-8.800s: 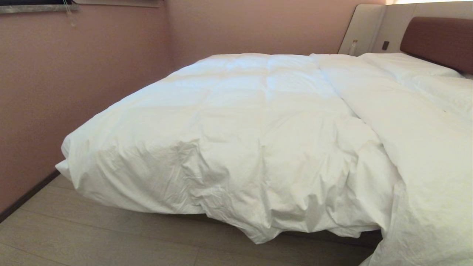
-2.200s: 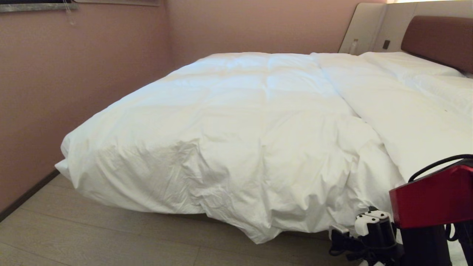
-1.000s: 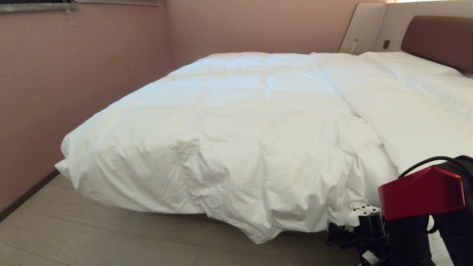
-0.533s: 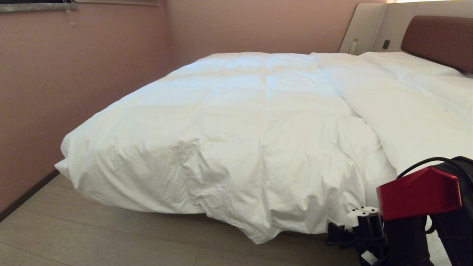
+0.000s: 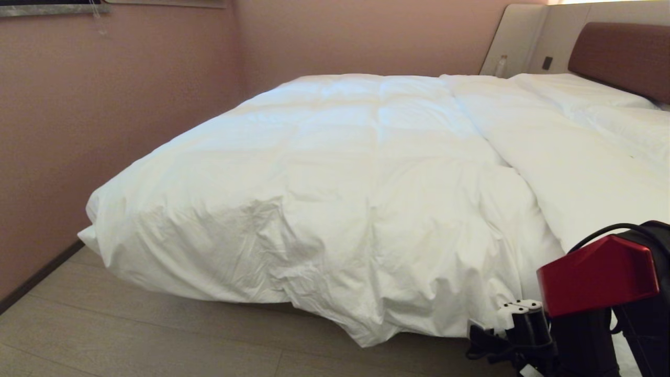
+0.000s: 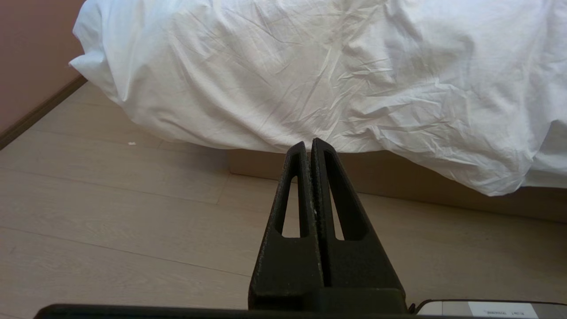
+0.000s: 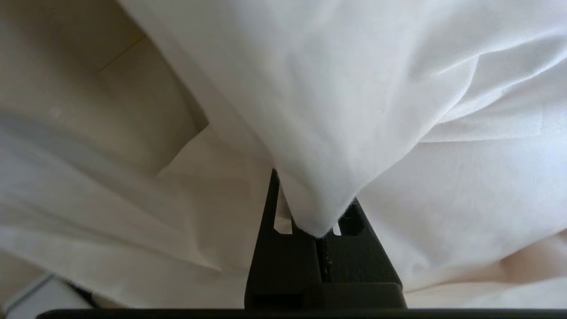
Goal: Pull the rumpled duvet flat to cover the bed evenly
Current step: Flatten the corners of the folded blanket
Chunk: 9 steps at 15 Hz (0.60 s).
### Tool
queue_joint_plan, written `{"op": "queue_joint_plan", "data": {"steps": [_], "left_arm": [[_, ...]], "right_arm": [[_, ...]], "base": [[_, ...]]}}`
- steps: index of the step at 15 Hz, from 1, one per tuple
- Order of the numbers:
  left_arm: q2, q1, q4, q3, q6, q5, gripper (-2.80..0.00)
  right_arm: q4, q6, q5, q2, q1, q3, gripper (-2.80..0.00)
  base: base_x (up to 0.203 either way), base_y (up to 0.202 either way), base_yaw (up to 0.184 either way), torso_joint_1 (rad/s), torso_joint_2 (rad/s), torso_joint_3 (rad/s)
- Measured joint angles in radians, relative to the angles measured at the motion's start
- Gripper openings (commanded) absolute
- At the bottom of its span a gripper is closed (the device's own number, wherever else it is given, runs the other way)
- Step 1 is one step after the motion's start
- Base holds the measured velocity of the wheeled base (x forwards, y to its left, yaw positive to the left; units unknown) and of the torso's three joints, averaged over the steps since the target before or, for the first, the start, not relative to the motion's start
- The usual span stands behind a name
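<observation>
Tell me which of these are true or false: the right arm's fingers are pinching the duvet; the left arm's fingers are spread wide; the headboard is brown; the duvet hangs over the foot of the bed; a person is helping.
1. The right gripper has its fingers pinching the duvet. True.
2. The left gripper has its fingers spread wide. False: they are pressed together, holding nothing.
3. The headboard is brown. True.
4. The duvet hangs over the foot of the bed. True.
5. A person is helping. False: nobody is in view.
</observation>
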<state>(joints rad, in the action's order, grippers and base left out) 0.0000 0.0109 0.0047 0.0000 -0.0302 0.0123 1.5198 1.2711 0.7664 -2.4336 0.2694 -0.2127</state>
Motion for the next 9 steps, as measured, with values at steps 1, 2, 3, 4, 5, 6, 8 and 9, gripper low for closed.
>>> {"op": "queue_joint_plan", "data": {"steps": [1,2,3,4,5,6,8,9], "left_arm": [[0.0,0.0,0.0,0.0,0.0,0.0,-2.8],[0.0,0.0,0.0,0.0,0.0,0.0,-2.8],[0.0,0.0,0.0,0.0,0.0,0.0,-2.8],[0.0,0.0,0.0,0.0,0.0,0.0,-2.8],[0.0,0.0,0.0,0.0,0.0,0.0,-2.8],[0.0,0.0,0.0,0.0,0.0,0.0,-2.8],[0.0,0.0,0.0,0.0,0.0,0.0,-2.8],[0.0,0.0,0.0,0.0,0.0,0.0,-2.8]], "right_arm": [[0.0,-0.003,-0.01,0.004,-0.004,0.024,-2.8],[0.002,-0.008,-0.023,0.007,-0.007,0.046,-2.8],[0.002,-0.013,-0.041,0.01,-0.012,0.072,-2.8],[0.002,-0.018,-0.064,0.013,-0.018,0.095,-2.8],[0.003,-0.024,-0.092,0.015,-0.024,0.113,-2.8],[0.005,-0.03,-0.122,0.016,-0.031,0.133,-2.8],[0.006,-0.044,-0.193,0.013,-0.046,0.167,-2.8],[0.007,-0.049,-0.229,0.011,-0.051,0.178,-2.8]], "base": [[0.0,0.0,0.0,0.0,0.0,0.0],[0.0,0.0,0.0,0.0,0.0,0.0],[0.0,0.0,0.0,0.0,0.0,0.0],[0.0,0.0,0.0,0.0,0.0,0.0],[0.0,0.0,0.0,0.0,0.0,0.0],[0.0,0.0,0.0,0.0,0.0,0.0],[0.0,0.0,0.0,0.0,0.0,0.0],[0.0,0.0,0.0,0.0,0.0,0.0]]}}
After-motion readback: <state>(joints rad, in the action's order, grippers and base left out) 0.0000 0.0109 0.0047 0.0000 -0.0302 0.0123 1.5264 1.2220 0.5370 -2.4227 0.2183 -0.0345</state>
